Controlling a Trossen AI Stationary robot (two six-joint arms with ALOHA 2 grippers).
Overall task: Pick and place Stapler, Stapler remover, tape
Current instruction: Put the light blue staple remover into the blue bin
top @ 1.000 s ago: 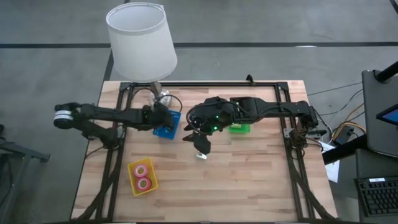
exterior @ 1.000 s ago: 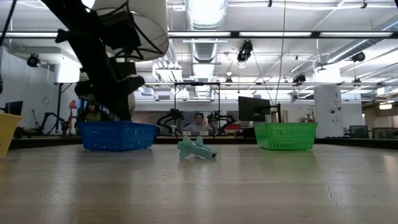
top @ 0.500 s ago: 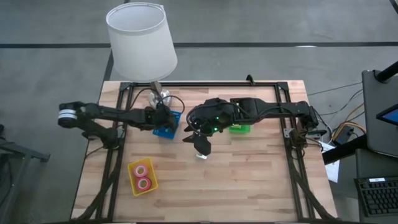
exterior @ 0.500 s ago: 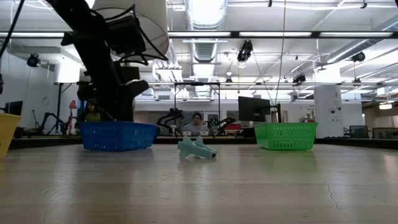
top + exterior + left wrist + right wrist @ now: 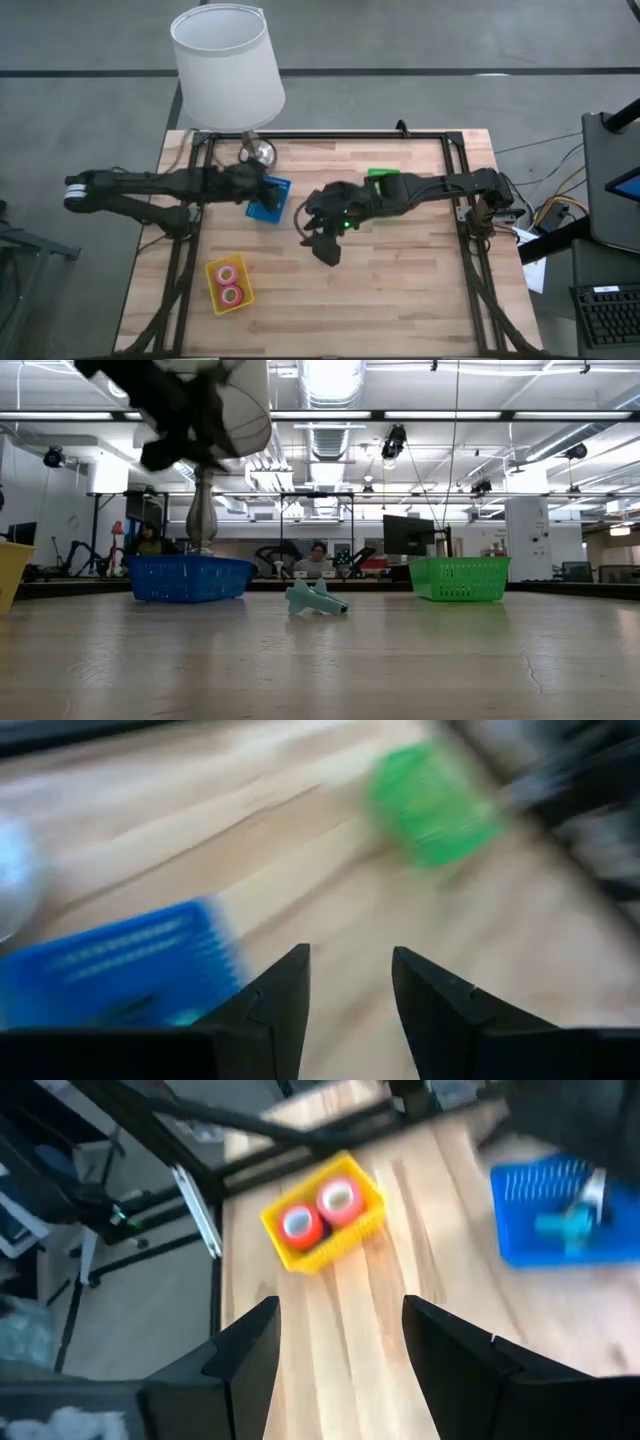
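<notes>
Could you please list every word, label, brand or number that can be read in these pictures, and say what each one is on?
No text can be read in any view.
The blue tray, green tray, yellow tray and the tape rolls show no printing.
The screens in the room behind are too small to read.

On the surface [image 5: 400,290], the lamp [image 5: 227,62] stands at the back left. The blue tray [image 5: 268,200] sits before it, the green tray [image 5: 380,176] to its right. The yellow tray [image 5: 229,284], front left, holds two tape rolls [image 5: 338,1199]. The stapler remover [image 5: 315,598] lies mid-surface.
</notes>
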